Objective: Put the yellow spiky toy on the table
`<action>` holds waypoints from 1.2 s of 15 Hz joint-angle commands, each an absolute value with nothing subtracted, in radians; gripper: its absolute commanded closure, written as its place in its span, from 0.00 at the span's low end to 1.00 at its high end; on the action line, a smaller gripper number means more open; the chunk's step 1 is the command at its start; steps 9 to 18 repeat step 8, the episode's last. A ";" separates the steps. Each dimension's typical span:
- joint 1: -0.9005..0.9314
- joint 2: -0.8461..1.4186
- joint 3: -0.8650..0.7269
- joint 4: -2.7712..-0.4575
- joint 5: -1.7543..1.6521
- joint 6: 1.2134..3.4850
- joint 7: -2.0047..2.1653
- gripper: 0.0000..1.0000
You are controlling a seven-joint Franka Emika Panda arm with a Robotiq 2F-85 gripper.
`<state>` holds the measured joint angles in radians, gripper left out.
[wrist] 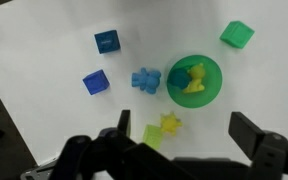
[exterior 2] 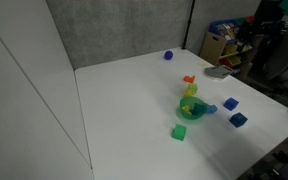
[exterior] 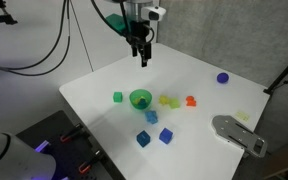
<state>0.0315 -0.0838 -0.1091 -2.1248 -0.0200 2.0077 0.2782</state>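
Inside the green bowl (wrist: 212, 95), the yellow spiky toy (wrist: 195, 84) lies against a small blue piece (wrist: 179, 72) that shares the bowl with it. The bowl stands on the table (exterior: 104, 80), near the middle of the white top.

Well above the bowl hangs the gripper (exterior: 141, 58), touching nothing. In the wrist view its two dark fingers (wrist: 248, 135) stand wide apart with nothing between them, and the bowl shows just beyond the gap.

Just beside the bowl in that view, on the side near the fingers, sit a yellow star-shaped piece (wrist: 169, 124) and a lime-green cube (wrist: 153, 134), touching or nearly touching each other. Left of the bowl, close to its rim, lies a blue spiky toy (wrist: 145, 78). Farther out on that side stand two blue cubes (wrist: 95, 82), well apart from the bowl. A green cube (wrist: 237, 34) rests beyond the bowl's far right side.

In an exterior view an orange piece (exterior: 191, 100) lies past the lime cube, away from the bowl, and a purple ball (exterior: 223, 77) sits well apart from the bowl, near the table's edge.
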 commanded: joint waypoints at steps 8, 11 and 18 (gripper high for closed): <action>-0.009 -0.252 -0.076 -2.123 0.006 1.788 0.053 0.00; -0.009 -0.252 -0.076 -2.123 0.006 1.788 0.053 0.00; -0.009 -0.252 -0.076 -2.123 0.006 1.788 0.053 0.00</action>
